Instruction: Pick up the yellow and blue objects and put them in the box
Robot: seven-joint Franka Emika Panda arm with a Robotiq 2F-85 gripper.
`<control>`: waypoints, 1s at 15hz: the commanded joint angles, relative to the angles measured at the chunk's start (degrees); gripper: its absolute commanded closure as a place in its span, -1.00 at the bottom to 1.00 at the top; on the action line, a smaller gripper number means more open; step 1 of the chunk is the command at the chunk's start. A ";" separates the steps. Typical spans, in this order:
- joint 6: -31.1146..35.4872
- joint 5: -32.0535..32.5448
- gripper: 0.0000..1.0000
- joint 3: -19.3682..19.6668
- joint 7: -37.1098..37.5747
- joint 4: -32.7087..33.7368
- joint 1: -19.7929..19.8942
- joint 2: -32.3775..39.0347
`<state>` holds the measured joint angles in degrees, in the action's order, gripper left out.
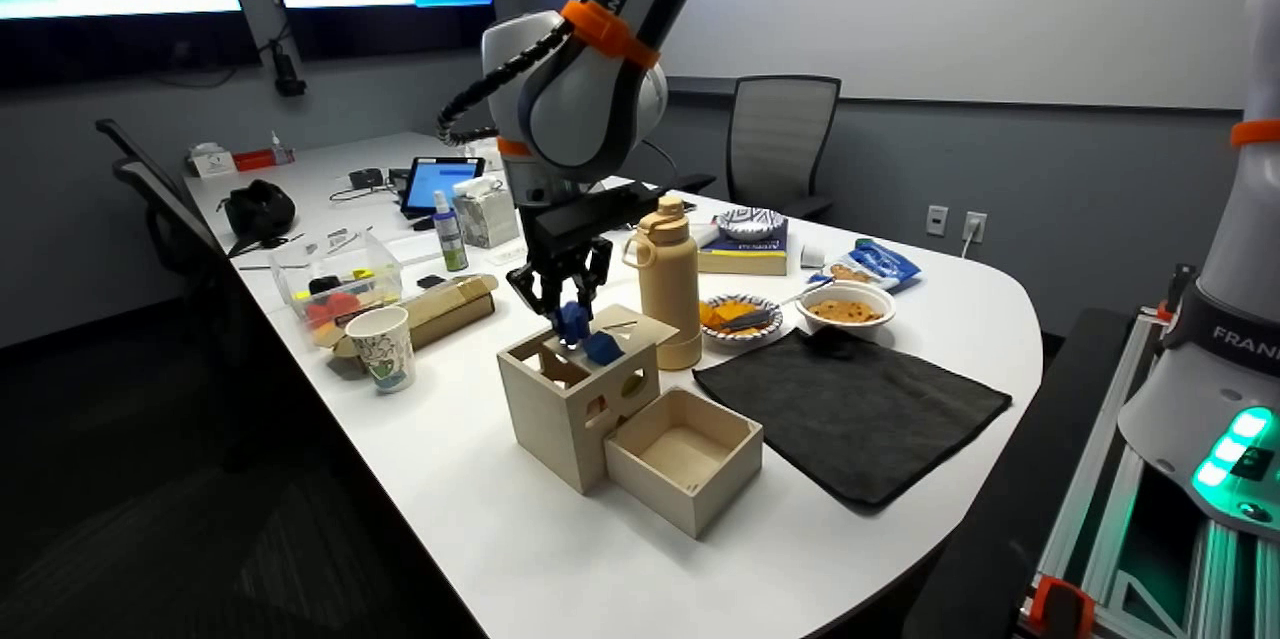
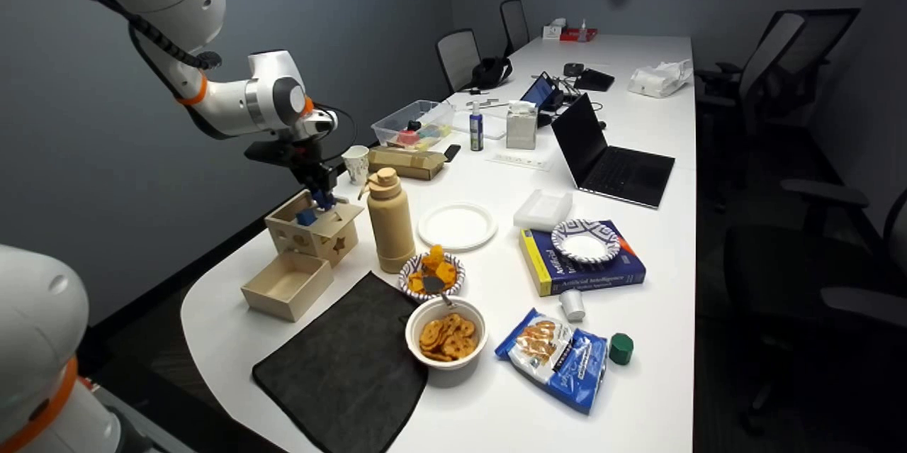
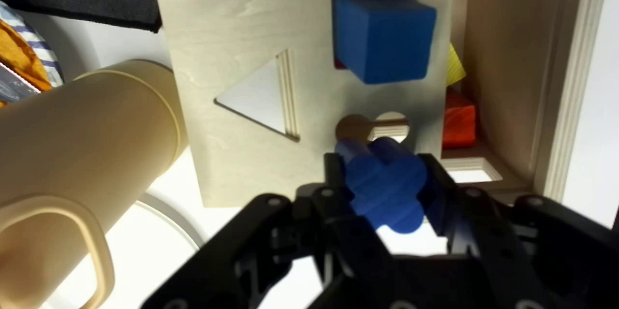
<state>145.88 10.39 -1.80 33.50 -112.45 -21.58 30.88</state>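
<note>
"One claw (image 3: 382, 173): state?"

"Mine is clamped on the blue clover-shaped block (image 3: 389, 198), over the wooden lid (image 3: 251, 14), near its rounded cut-out (image 3: 390, 130)."

"Blue cube (image 3: 396, 43)?"

"Jutting up from the lid's square hole (image 3: 339, 60); I cannot tell how deep it sits."

"Yellow block (image 3: 454, 68)?"

"Partly visible inside the wooden shape-sorter box (image 1: 542, 424), beside the lid's edge and near a red block (image 3: 459, 123). Box stands on the white surface (image 1: 490, 529)."

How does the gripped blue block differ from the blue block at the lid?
The lobed block has rounded sides; the cube-like block has flat faces. The lobed block is gripped by the jaws; the cube-like block rests at a cutout in the lid, ungripped. Both are blue.
</note>
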 commanded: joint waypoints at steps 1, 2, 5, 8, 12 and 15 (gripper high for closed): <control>-2.47 -1.21 0.67 0.48 0.83 1.40 -1.05 0.66; -2.88 -1.34 0.67 0.42 0.91 1.30 -1.07 0.50; -4.63 -1.67 0.67 0.22 1.37 1.38 -1.15 0.34; -5.69 -2.25 0.67 -0.23 1.61 1.62 -1.14 0.62; -5.07 -2.13 0.67 -0.23 1.66 2.06 -1.20 1.27; -4.39 -2.17 -0.17 -0.17 1.80 2.16 -1.16 1.42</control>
<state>142.10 9.35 -1.98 34.71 -111.77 -22.30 31.48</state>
